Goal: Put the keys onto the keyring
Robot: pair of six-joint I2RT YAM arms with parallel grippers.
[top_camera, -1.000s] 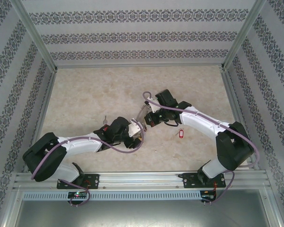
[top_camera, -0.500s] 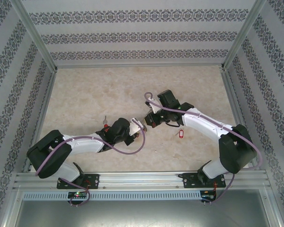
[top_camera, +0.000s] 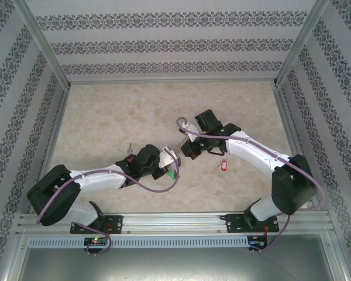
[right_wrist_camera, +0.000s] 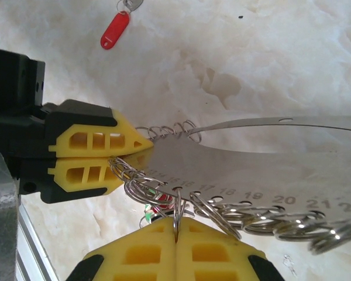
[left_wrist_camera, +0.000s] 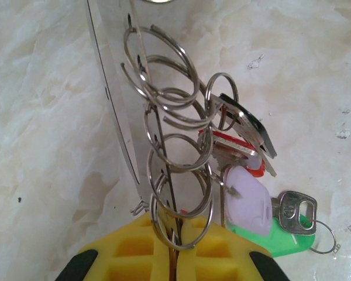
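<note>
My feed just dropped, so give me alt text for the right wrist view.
The right gripper, yellow-fingered, is shut on one small ring of the flat, numbered silver metal keyring, while the left gripper clamps its ring-strung end. A solid red plastic key tag lies loose on the pale marbled table beyond.

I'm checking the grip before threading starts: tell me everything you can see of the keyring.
The keyring is a thin, flat silver metal band curved into a loop, punched with holes and stamped with numbers. Many small split rings hang from it, along with a purple tag, a green tag, a red tag and a silver key. The left pincer is shut on the end of its band and the right pincer on one of its rings, holding it between them.
</note>
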